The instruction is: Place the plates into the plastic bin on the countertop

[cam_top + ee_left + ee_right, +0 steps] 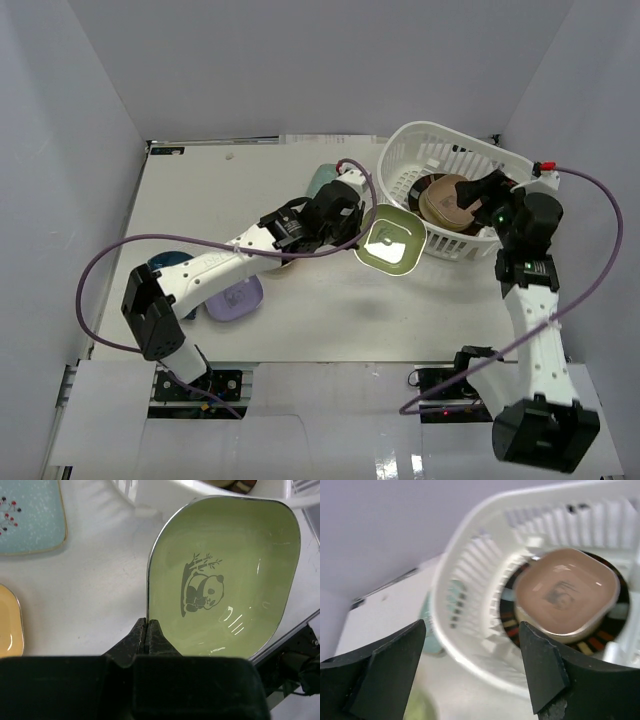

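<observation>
My left gripper [352, 235] is shut on the rim of a green plate [388, 240] with a panda print and holds it above the countertop [330, 310], just left of the white plastic bin [408, 152]. The wrist view shows the pinch [147, 625] on the green plate [225, 575]. Inside the bin lies a brown plate [447, 199] on a black-rimmed round plate. My right gripper [495, 195] is open and empty over the bin's right side; its view shows the brown plate [565, 592] and bin wall [470, 580].
A mint plate [322, 178] lies behind the left arm and also shows in the left wrist view [27, 515]. A yellow plate [9, 625] lies beside it. A purple plate [235, 298] and a dark blue plate [168, 264] sit at the left near my left arm's base.
</observation>
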`<state>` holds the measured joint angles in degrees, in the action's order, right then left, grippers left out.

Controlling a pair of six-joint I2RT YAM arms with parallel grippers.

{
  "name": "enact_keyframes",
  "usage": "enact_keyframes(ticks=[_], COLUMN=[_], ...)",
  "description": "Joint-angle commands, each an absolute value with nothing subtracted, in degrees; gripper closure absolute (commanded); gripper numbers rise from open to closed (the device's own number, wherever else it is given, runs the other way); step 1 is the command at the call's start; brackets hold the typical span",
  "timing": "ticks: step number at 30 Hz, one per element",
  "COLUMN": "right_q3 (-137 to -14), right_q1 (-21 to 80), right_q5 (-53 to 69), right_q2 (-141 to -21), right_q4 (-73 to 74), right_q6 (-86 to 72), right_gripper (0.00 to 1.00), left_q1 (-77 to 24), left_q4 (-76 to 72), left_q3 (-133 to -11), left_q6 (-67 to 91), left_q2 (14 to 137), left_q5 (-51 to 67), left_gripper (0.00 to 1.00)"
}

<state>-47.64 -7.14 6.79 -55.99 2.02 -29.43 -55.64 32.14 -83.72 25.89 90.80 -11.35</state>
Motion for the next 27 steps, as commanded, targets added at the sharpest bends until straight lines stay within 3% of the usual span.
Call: enact_keyframes(ticks=[1,4,8,13,14,15,17,18,19,20,22,23,27], right_q3=[-43.25,-42.8,-42.37,-41.84,-41.66,-41.49,-41.66,-42.01,-42.62,-43.32,-46.92,-49.46,-54.04], right_q1=[-5.02,-2.2,2.26,4.13,4.22,4.31,4.31,4.31,4.31,4.31,3.96,3.61,-1.82], right_q5=[19.06,21.79,23.38,22.94,22.68,22.5,21.54,19.88,18.73,15.94,12.58,10.48,5.81], right_q2=[-46.69,-44.3,-45.52,-47.98,-48.6,-48.78,-48.95,-48.96,-48.96,-49.65,-52.89,-54.3,-62.12], right_q4=[-1.85,2.87,5.18,5.19,4.58,3.96,2.03,1.59,1.23,0.8,0.97,1.14,1.58], right_q6=[-29.62,-28.39,-26.81,-27.51,-27.68,-28.03,-29.53,-30.05,-30.41,-30.5,-29.97,-29.01,-28.56], right_gripper=[0.18,0.14,0.16,0.33,0.55,0.68,0.85,0.92,0.92,0.92,0.92,0.92,0.92], left_q1=[-53.53,-52.82,-52.65,-52.56,-52.56,-52.56,-52.38,-52.38,-52.3,-52.29,-52.12,-51.51,-48.01], left_q4=[30.76,30.76,30.67,30.06,29.71,29.53,29.44,29.44,29.62,29.97,30.15,30.49,31.64], left_q3=[-90.43,-94.39,-98.08,-98.79,-98.09,-97.74,-96.42,-95.81,-95.02,-92.57,-88.79,-84.16,-71.07], left_q6=[24.17,24.08,23.91,24.52,24.52,24.52,24.26,23.56,23.03,22.68,21.97,21.97,23.2], left_q2=[92.71,94.91,97.03,97.03,96.51,96.24,95.63,94.84,94.31,93.44,89.84,86.78,79.22], left_q5=[-11.17,-10.37,-10.55,-10.37,-10.46,-10.55,-10.9,-11.07,-12.29,-13.52,-19.21,-20.81,-22.68], left_gripper=[1.0,1.0,1.0,1.0,1.0,1.0,1.0,0.92,0.82,0.61,0.47,0.42,0.41])
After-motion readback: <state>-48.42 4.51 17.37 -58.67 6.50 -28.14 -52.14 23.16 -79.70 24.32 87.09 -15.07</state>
